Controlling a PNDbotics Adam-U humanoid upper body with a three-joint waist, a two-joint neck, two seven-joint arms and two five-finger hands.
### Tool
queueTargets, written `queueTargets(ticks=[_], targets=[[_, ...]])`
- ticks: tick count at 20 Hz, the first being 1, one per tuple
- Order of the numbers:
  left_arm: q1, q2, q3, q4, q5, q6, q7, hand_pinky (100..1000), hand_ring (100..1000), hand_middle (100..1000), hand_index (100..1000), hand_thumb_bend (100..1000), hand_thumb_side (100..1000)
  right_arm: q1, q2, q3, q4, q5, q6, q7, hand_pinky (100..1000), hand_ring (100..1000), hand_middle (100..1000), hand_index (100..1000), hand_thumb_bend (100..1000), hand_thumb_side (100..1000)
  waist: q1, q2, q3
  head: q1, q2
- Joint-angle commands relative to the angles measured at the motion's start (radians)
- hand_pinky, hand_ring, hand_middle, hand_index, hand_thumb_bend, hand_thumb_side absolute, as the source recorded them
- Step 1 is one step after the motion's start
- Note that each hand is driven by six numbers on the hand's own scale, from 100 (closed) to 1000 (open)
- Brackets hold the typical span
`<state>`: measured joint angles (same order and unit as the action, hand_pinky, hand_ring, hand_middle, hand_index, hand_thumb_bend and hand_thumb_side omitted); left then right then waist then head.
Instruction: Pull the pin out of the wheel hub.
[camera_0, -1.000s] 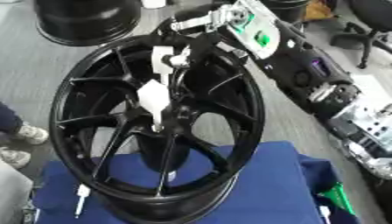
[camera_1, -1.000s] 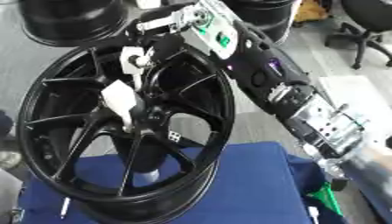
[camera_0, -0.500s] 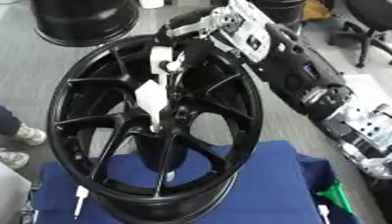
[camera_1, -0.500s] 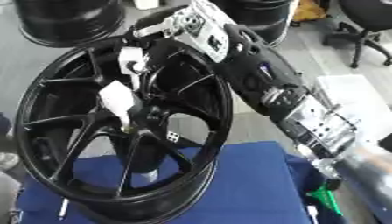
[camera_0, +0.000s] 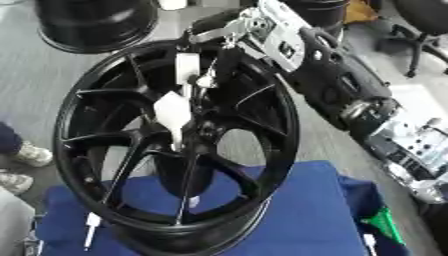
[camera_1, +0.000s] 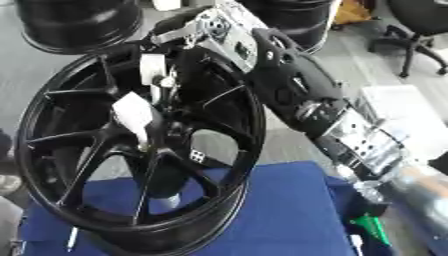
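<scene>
Black spoked wheel hub (camera_0: 175, 150) lying flat, face up, white pin (camera_0: 173, 114) at centre

Blue cloth (camera_0: 306, 215) underneath, second black rim (camera_0: 96, 22) on grey floor behind, office chair (camera_0: 420, 30) far right

**Count of things in view**

One black wheel hub (camera_0: 175, 150) lies on one blue cloth (camera_0: 297, 220). Two more black wheels lie on the floor behind: one far left (camera_0: 92, 22), one at the top centre (camera_0: 319, 10). Two white-headed pins show at the spokes. One robot hand (camera_0: 232, 30) shows. One office chair (camera_0: 424, 27) stands far right. One white-handled pin (camera_0: 90, 227) lies on the cloth.
</scene>
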<state>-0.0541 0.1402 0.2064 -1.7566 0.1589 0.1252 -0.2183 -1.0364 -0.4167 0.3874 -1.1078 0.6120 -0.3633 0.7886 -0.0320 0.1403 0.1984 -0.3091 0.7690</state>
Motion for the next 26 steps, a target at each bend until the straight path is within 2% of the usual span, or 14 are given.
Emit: queueTargets(ticks=[1,6,12,15,18,20,22,24,26], targets=[[-0.011,0.010,-0.001,-0.013,0.007,0.003,0.000,653,559,553,756,335,751,-0.019,-0.020,-0.015,-0.017,-0.008,-0.005,-0.036,788,733,430,901,100,254,0.005,-0.016,0.000,-0.002,-0.014],[-0.009,0.013,0.000,-0.013,0.008,0.004,0.001,652,559,553,756,335,751,-0.034,-0.051,-0.015,-0.055,-0.076,-0.002,-0.058,785,728,422,895,100,240,0.002,-0.018,-0.004,-0.004,-0.016],[-0.006,0.019,0.004,-0.013,0.006,0.006,0.004,652,559,553,756,337,751,-0.060,-0.135,-0.038,-0.134,-0.230,0.036,-0.058,776,714,405,884,100,216,-0.006,-0.023,-0.014,0.003,-0.016],[-0.002,0.023,0.009,-0.012,0.004,0.007,0.008,652,559,553,755,337,751,-0.067,-0.208,-0.063,-0.185,-0.301,0.061,-0.078,781,716,406,881,100,211,-0.013,-0.027,-0.028,0.010,-0.016],[0.005,0.029,0.018,-0.012,-0.001,0.008,0.016,652,559,553,755,337,751,-0.041,-0.321,-0.115,-0.257,-0.362,0.085,-0.125,782,712,404,878,100,203,-0.023,-0.030,-0.053,0.034,-0.013],[0.008,0.033,0.026,-0.013,-0.004,0.007,0.024,652,559,553,755,337,751,0.020,-0.423,-0.170,-0.306,-0.402,0.104,-0.182,781,711,402,879,100,200,-0.029,-0.031,-0.066,0.053,-0.014],[0.010,0.034,0.034,-0.015,-0.005,0.007,0.032,652,559,553,755,337,751,0.131,-0.536,-0.257,-0.339,-0.440,0.135,-0.273,766,696,398,879,100,201,-0.032,-0.028,-0.078,0.066,-0.017],[0.010,0.031,0.042,-0.017,-0.006,0.007,0.040,652,560,553,756,337,751,0.298,-0.631,-0.373,-0.351,-0.504,0.157,-0.411,741,671,386,876,100,246,-0.030,-0.022,-0.090,0.079,-0.021],[0.008,0.024,0.051,-0.019,-0.008,0.006,0.050,652,559,553,756,337,751,0.498,-0.683,-0.506,-0.320,-0.564,0.173,-0.577,727,655,378,870,100,313,-0.026,-0.015,-0.105,0.089,-0.026]])
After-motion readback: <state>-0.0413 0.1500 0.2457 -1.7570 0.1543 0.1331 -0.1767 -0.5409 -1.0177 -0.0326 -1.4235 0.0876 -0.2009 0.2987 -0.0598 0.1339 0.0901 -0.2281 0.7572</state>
